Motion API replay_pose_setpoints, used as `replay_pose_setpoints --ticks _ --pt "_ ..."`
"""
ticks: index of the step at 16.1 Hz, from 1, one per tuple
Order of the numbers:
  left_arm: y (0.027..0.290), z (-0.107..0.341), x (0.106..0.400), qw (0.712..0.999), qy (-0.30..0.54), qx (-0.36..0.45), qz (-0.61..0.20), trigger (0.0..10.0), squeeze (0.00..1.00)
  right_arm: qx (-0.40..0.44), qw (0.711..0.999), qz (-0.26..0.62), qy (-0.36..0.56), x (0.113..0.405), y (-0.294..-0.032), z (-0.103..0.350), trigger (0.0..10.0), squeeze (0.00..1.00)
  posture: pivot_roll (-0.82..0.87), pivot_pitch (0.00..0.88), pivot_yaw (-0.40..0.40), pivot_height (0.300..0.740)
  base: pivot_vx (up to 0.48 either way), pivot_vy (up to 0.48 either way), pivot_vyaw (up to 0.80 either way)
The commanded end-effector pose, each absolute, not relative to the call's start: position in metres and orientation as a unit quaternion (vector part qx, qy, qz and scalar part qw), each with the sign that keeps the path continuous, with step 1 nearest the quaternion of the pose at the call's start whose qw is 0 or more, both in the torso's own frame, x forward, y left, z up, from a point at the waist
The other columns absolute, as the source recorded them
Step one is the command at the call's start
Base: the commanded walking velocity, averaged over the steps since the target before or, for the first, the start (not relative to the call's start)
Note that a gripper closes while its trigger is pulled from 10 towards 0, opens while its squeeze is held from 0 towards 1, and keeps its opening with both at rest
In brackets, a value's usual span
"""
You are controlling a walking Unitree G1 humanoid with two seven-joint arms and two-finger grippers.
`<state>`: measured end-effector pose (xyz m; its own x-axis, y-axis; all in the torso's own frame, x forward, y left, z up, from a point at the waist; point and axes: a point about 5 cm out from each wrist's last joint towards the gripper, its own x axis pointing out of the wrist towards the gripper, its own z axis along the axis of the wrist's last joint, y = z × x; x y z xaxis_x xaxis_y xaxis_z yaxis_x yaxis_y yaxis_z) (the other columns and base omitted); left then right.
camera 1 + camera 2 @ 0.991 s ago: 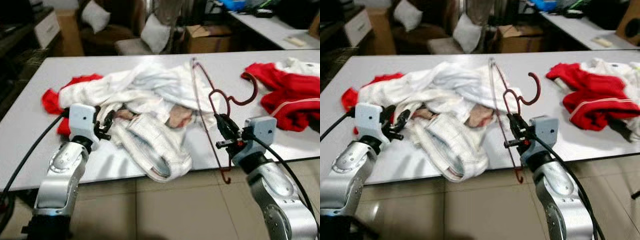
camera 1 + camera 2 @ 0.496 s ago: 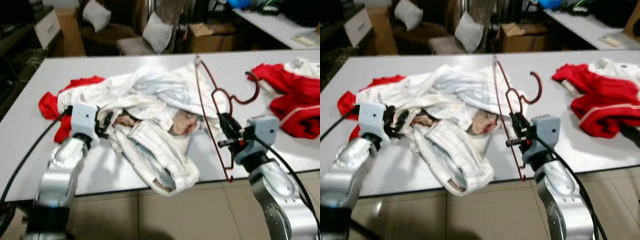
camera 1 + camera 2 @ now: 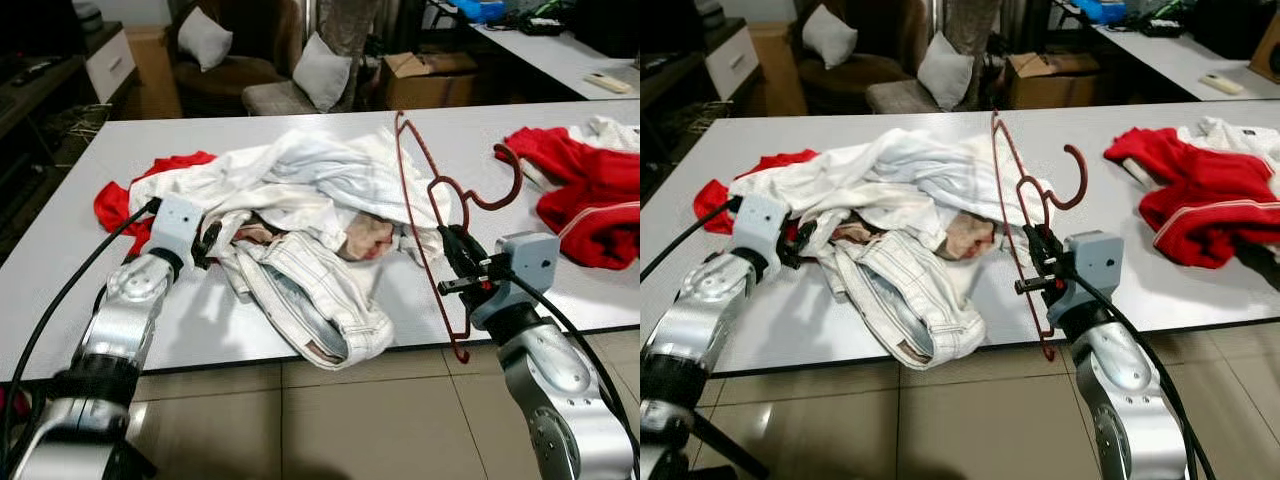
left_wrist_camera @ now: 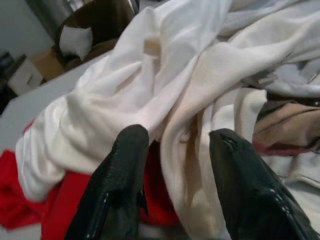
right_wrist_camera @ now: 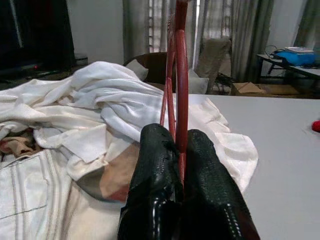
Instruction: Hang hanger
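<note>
Dark red wire forms the hanger (image 3: 437, 214), which stands nearly upright above the near edge of the grey table (image 3: 560, 125), its hook curling toward the red clothes (image 3: 585, 195) on the robot's right. The right gripper (image 3: 452, 252) has its fingers (image 5: 159, 170) clenched on the hanger's wire. A heap of white clothes (image 3: 300, 200) lies in the middle of the table, with a red garment (image 3: 118, 205) poking out beneath its left side. The left gripper (image 4: 175, 150) sits at that left side, its fingers (image 4: 125, 165) spread apart around a fold of the white cloth.
</note>
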<state>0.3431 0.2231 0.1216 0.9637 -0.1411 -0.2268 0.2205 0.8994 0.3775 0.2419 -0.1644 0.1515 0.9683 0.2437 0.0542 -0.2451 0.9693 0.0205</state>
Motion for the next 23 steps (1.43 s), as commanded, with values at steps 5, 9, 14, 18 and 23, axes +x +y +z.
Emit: replay_pose_setpoints --ticks 5,9,14,18,23 --pt "0.22 0.139 0.37 0.909 0.071 0.389 -0.13 10.0 0.0 0.013 0.992 0.118 -0.037 0.24 -0.162 0.152 10.0 0.0 -0.13 0.0 0.068 0.74 0.0 0.0 0.0" --pt "0.216 0.13 0.376 0.884 0.104 0.433 -0.146 8.7 0.0 0.011 0.993 0.108 -0.041 0.239 -0.164 0.153 10.0 0.0 -0.15 0.0 0.084 0.74 0.0 0.0 0.0" --pt "0.213 0.134 0.38 0.889 0.105 0.417 -0.158 0.0 0.0 0.009 0.994 0.096 -0.042 0.237 -0.167 0.153 10.0 0.0 -0.17 0.0 0.091 0.74 0.0 0.0 0.0" --pt "0.198 0.123 0.375 0.885 0.118 0.384 -0.237 0.0 0.0 0.005 0.994 0.097 -0.044 0.238 -0.167 0.154 10.0 0.0 -0.17 0.0 0.084 0.74 0.0 0.0 0.0" --pt "0.196 0.125 0.376 0.901 0.117 0.341 -0.241 0.0 0.0 0.0 0.995 0.093 -0.046 0.239 -0.169 0.154 10.0 0.0 -0.17 0.0 0.084 0.74 0.0 0.0 0.0"
